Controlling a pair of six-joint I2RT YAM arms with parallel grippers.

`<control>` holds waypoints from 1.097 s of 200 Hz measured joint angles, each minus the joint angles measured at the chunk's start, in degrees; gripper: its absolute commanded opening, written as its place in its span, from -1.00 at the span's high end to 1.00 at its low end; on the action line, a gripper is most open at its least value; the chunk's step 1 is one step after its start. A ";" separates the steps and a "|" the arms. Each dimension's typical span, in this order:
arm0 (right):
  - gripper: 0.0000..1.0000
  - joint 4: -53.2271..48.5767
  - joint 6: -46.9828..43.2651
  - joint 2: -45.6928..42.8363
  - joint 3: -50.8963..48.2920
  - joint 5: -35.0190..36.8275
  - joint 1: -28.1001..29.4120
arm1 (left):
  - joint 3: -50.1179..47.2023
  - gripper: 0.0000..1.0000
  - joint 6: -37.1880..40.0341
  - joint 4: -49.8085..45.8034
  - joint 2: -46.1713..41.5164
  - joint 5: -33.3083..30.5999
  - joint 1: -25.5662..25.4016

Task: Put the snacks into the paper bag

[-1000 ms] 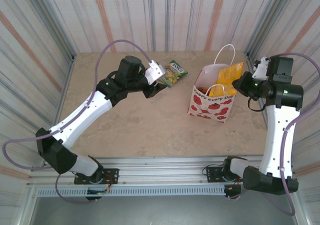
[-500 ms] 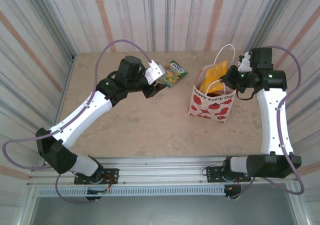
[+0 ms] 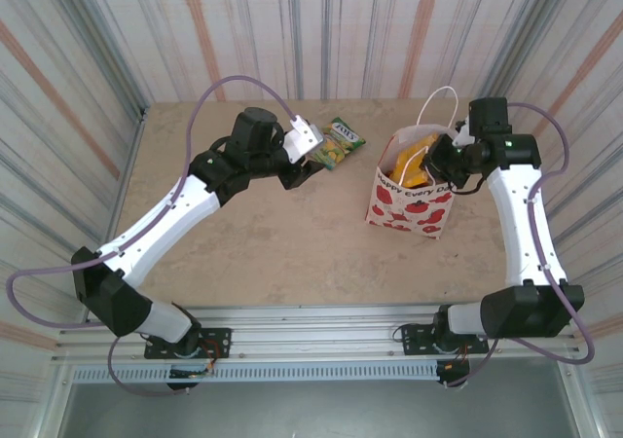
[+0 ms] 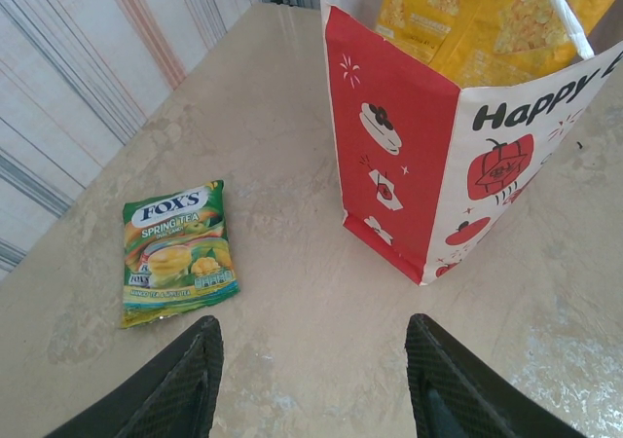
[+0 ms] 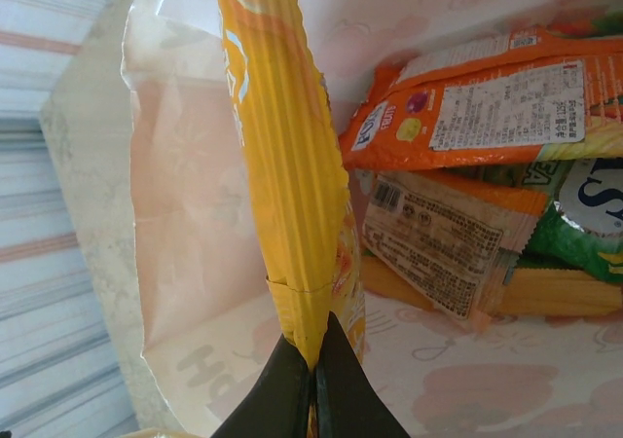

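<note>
A yellow packet (image 5: 282,165) is pinched by the right fingers (image 5: 295,391) inside the paper bag (image 5: 190,263); the left fingers (image 4: 183,382) are half open over the desk (image 4: 282,107) near a Fox's Spring Tea packet (image 4: 175,251).

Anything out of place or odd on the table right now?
Nothing is spilled or damaged. The paper bag stands upright. One green Fox's packet lies flat on the table outside the bag, ahead of the open left gripper. The right gripper pinches a yellow packet edge-on in the bag's mouth.
</note>
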 measured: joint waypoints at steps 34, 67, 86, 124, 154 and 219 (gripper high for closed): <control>1.00 0.87 0.66 3.82 0.04 0.37 1.73 | 0.02 -0.07 0.02 -0.20 0.09 -0.02 0.00; 0.95 0.76 0.55 8.98 1.66 0.39 2.60 | 0.02 -0.07 0.02 -0.31 0.09 -0.22 0.00; 0.84 -0.57 0.00 11.19 3.10 1.27 2.64 | 0.02 -0.08 0.02 -0.68 0.09 -0.26 -0.02; 0.30 -7.52 -2.67 12.57 6.67 8.41 2.62 | 0.02 -0.08 0.04 -1.25 0.09 -0.72 -0.02; 0.12 -13.57 -5.11 12.57 9.49 14.97 1.33 | 0.02 -0.08 0.00 -1.51 0.09 -0.83 -0.02; 0.07 -20.85 -9.46 8.63 15.04 18.71 -3.32 | 3.56 -0.09 -3.04 -3.19 3.23 -1.27 -0.02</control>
